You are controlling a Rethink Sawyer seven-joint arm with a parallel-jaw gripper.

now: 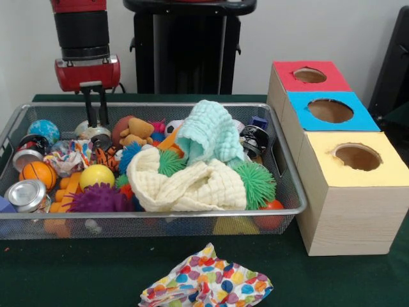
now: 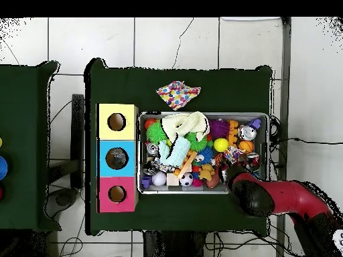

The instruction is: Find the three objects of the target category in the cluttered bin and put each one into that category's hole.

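In front of the bin's far rim, gripper (image 1: pixel 96 121) tips among toys, grip impossible to judge.

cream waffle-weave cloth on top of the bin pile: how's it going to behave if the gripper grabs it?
The cream waffle-weave cloth lies crumpled and draped over toys, so it is probably floppy and would trail when lifted. It looks light. Its folds touch the green spiky ball, so it may drag neighbours along.

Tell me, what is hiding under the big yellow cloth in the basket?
Green spiky balls poke out beside and behind the yellow cloth, and an orange ball peeks out nearby. Whatever lies directly underneath is covered.
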